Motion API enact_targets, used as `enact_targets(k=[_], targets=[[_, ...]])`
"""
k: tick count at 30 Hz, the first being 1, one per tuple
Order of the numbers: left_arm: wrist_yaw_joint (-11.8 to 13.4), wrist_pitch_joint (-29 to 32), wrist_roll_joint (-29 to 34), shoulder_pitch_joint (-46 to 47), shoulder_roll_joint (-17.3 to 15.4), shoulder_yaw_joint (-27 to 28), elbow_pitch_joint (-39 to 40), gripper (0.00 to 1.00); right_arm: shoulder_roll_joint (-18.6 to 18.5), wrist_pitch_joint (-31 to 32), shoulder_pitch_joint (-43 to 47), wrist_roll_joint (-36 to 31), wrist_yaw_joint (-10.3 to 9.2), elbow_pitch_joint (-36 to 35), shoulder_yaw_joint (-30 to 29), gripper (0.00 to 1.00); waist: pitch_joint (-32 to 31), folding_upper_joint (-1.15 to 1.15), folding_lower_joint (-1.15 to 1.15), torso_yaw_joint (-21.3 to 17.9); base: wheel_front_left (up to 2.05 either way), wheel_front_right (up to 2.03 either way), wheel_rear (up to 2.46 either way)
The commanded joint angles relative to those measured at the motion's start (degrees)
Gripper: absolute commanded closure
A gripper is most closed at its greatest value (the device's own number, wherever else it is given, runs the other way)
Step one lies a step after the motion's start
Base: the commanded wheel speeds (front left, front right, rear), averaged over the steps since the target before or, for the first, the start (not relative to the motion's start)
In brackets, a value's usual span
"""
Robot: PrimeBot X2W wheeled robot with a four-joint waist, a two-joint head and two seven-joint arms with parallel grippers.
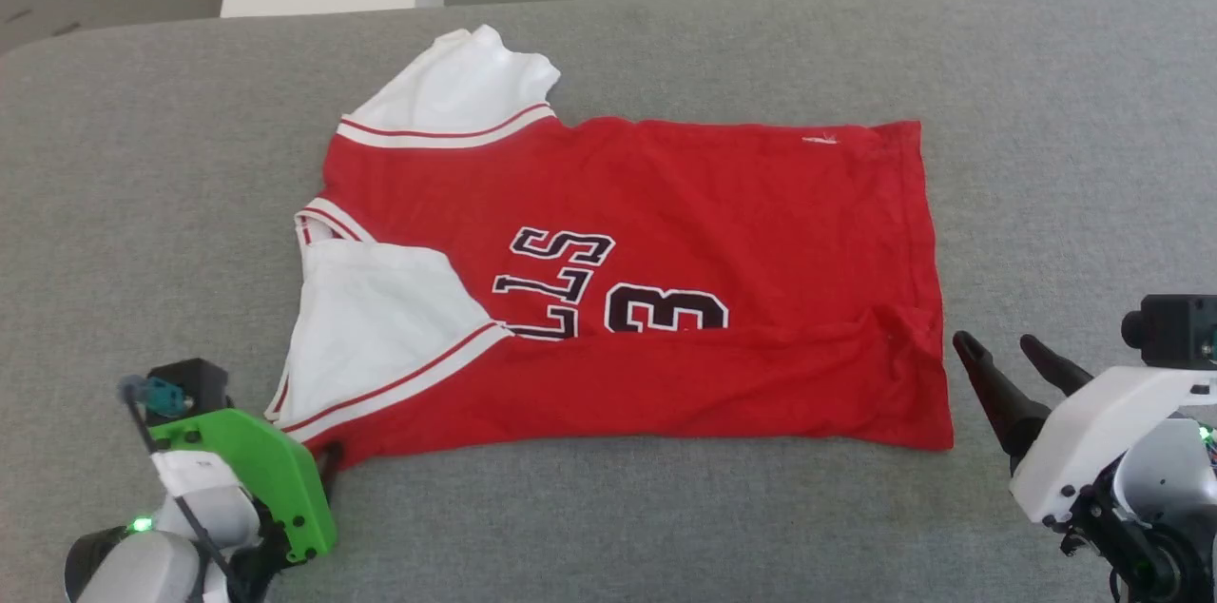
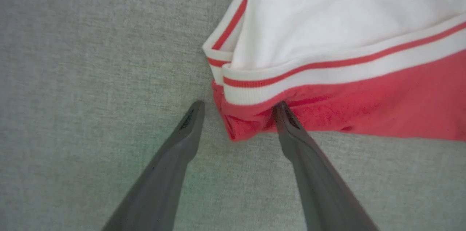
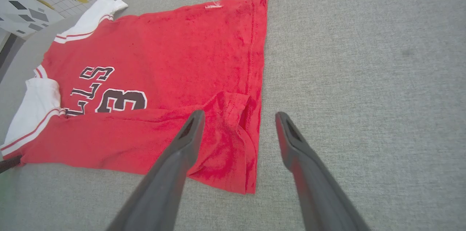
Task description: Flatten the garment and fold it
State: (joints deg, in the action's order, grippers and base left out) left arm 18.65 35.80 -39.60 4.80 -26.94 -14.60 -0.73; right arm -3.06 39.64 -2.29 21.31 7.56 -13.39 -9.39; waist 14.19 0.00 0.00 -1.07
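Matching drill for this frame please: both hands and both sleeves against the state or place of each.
Column A
1. left hand
2. right hand
3. near sleeve
4. far sleeve

Column B
a. open, beside the garment's near hem corner
b. lying over the red body
c. open, astride the corner under the sleeve trim
d. sticking out past the far edge

Pairs: 1-c, 2-a, 3-b, 4-d

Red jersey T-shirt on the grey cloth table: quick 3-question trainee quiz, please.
1. True or false: the red jersey-style T-shirt with white short sleeves has its near long edge folded over part of the lettering.
2. The left gripper is: A) open, straddling the shirt's near corner; B) shut on a sleeve; C) open, far from the shirt.
3. Fill in: the black white-outlined number reads ___.
Key: 1 true; 2 A; 3 is 3.
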Motion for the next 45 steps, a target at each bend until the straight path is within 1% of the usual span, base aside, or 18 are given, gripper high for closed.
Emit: enact_targets(k=[1,2,6,11,15,16,17,22,29,30,32,37,41,45], targets=[[-0.47,0.18,-1.08,-0.06,0.80,-0.18,-1.74,0.55,0.15,-0.10,0.16,-0.34,-0.08,-0.27,0.39,0.00,0.34,0.00,0.00,-0.39,0.00,0.00,0.00],[-0.63,-0.47,-1.40,-0.04,1.09,0.17,-2.10,1.00,0.16,0.11,0.30,-0.68,-0.08,-0.30,0.85,0.00,0.39,0.00,0.00,-0.43,0.00,0.00,0.00],[-1.45,-2.05,-2.74,-0.24,1.55,1.40,-1.98,1.00,-0.34,1.22,1.18,-3.76,-0.08,-1.29,3.01,0.00,0.49,0.00,0.00,-0.23,0.00,0.00,0.00],[-1.38,-4.05,-3.29,-0.66,1.54,3.02,0.44,1.00,-0.56,3.43,1.64,-9.26,-0.08,-1.20,4.89,0.00,0.66,0.00,0.00,0.02,0.00,0.00,0.00],[-1.21,-4.32,-2.88,-0.59,1.20,3.00,2.37,1.00,-0.34,4.60,0.13,-13.55,-0.08,1.19,5.26,0.00,1.37,0.00,0.00,0.33,0.00,0.00,0.00],[-1.13,-4.32,-2.81,-0.48,1.18,2.96,2.74,1.00,-0.26,4.65,-0.48,-14.24,-0.08,2.29,5.25,0.00,1.55,0.00,0.00,0.42,0.00,0.00,0.00],[-0.98,-4.33,-2.58,-0.02,1.12,2.83,3.59,1.00,-0.11,4.36,-2.04,-16.14,-0.08,5.21,5.16,0.00,2.39,0.00,0.00,0.76,0.00,0.00,0.00],[-0.92,-4.07,-2.45,0.20,1.15,2.31,4.10,1.00,0.08,3.43,-3.99,-17.71,-0.08,9.99,6.31,0.00,3.38,0.00,0.00,1.13,0.00,0.00,0.00],[-0.94,-4.20,-2.58,0.34,1.45,1.95,4.09,1.00,0.15,5.24,-4.46,-17.73,-0.08,14.13,9.07,0.00,4.10,0.00,0.00,1.24,0.00,0.00,0.00],[-1.03,-4.32,-2.66,0.35,1.52,1.95,4.07,1.00,0.15,5.78,-4.48,-17.50,-0.08,14.36,9.20,0.56,4.06,0.00,0.00,1.21,0.00,0.00,0.00],[-1.17,-4.53,-2.80,0.39,1.62,1.97,4.06,1.00,0.15,6.32,-4.67,-17.03,-0.08,14.20,9.20,1.00,3.90,0.00,0.00,1.15,0.00,0.00,0.00],[-1.31,-4.77,-3.46,0.21,1.56,2.50,4.61,1.00,-1.04,6.13,-5.36,-15.17,-0.08,12.24,8.26,1.00,1.88,0.00,0.00,0.86,0.00,0.00,0.00],[-0.57,-4.80,-3.10,-0.50,0.68,3.16,6.10,1.00,-3.12,6.16,-5.79,-13.56,-0.08,10.03,7.01,1.00,-0.82,0.00,0.00,0.85,0.00,0.00,0.00],[0.80,-3.44,-2.86,-2.48,-0.52,3.49,8.95,1.00,-5.22,8.37,-5.01,-11.70,-0.08,7.96,5.95,1.00,-3.42,0.00,0.00,1.07,0.00,0.00,0.00]])
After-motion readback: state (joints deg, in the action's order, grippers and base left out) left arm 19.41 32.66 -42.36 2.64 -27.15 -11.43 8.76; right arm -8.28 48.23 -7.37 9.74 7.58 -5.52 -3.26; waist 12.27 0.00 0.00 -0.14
